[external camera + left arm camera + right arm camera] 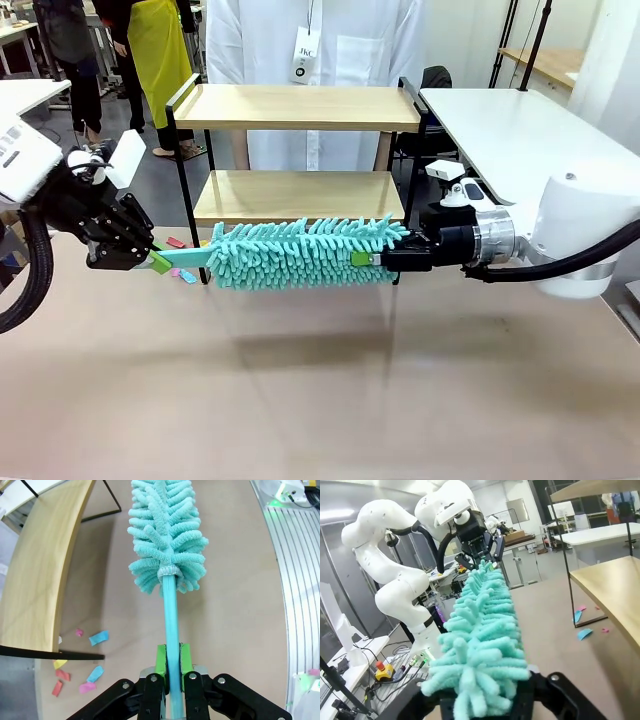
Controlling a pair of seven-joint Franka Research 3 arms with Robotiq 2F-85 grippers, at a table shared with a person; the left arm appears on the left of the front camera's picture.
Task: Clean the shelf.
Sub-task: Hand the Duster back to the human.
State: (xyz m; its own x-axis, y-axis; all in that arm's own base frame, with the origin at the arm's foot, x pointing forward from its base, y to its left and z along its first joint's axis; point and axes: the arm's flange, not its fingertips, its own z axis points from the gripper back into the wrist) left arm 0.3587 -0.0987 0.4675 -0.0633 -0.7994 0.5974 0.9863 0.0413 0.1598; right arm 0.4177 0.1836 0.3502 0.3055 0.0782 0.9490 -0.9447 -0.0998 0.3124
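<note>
A teal fluffy duster hangs level above the table, in front of the shelf. The shelf has two light wooden boards and a black frame. My left gripper is shut on the duster's teal handle, with the green pads pressed on both sides. My right gripper is shut on the fluffy far end; in the right wrist view the duster covers its fingers. The lower board lies to the left in the left wrist view.
Small coloured paper scraps lie on the table by the shelf's left leg. A person in a white coat stands behind the shelf. A white table stands at the back right.
</note>
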